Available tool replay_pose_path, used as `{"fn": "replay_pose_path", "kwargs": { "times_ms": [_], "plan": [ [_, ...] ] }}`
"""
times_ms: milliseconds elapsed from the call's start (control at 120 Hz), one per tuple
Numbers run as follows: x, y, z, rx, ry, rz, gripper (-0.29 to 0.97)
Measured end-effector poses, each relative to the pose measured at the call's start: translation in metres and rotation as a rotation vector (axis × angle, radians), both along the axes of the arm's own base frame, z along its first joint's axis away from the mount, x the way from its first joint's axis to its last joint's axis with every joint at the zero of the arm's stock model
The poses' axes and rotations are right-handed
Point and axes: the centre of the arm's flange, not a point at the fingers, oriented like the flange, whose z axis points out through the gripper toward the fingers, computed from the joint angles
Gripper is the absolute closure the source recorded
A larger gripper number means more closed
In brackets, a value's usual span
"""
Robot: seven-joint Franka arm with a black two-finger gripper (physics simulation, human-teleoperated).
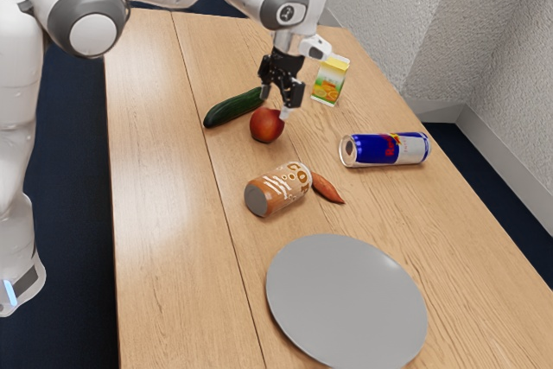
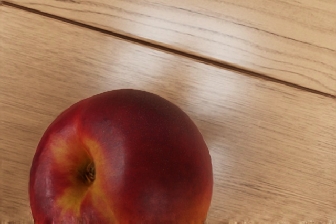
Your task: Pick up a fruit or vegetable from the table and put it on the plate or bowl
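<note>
The gripper (image 1: pixel 279 101) hangs directly above the nectarine (image 1: pixel 267 124), its two black fingers spread and pinching nothing. The fingertips stand just above the fruit's crown and are apart from it. The nectarine rests on the wooden table (image 1: pixel 173 213), with the tip of the cucumber (image 1: pixel 233 107) just beside it on the exterior view's left. The juice carton (image 1: pixel 330 80) is near on the other side. In the wrist view the nectarine (image 2: pixel 121 161) sits just under the hand with its stem dimple turned upward (the fruit is close to round, so it has no long axis to align with). The deciding relation is vertical: the fruit lies straight below the fingers, perhaps a shade toward the exterior view's left of their midpoint. In the inspector's judgement the step in hand is the descent to grasp, and a small sideways correction may be needed first. The grey plate (image 1: pixel 346 300) lies well apart toward the table's near end. The brown can (image 1: pixel 276 188) and the carrot (image 1: pixel 327 187) lie between fruit and plate, so the carry will need height. Nothing is on the plate yet.
</note>
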Motion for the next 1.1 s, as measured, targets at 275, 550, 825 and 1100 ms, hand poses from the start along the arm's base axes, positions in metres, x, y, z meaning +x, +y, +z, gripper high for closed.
{"fn": "replay_pose_path", "kwargs": {
  "times_ms": [275,550,825,1100],
  "plan": [
    [-0.008,0.011,-0.003,-0.009,0.003,0.017,0.0],
    [-0.008,0.026,-0.006,0.009,-0.011,0.037,0.0],
    [-0.006,0.02,0.006,-0.002,-0.051,0.027,0.0],
    [-0.008,0.018,-0.015,-0.049,-0.039,0.047,0.0]
  ]
}}
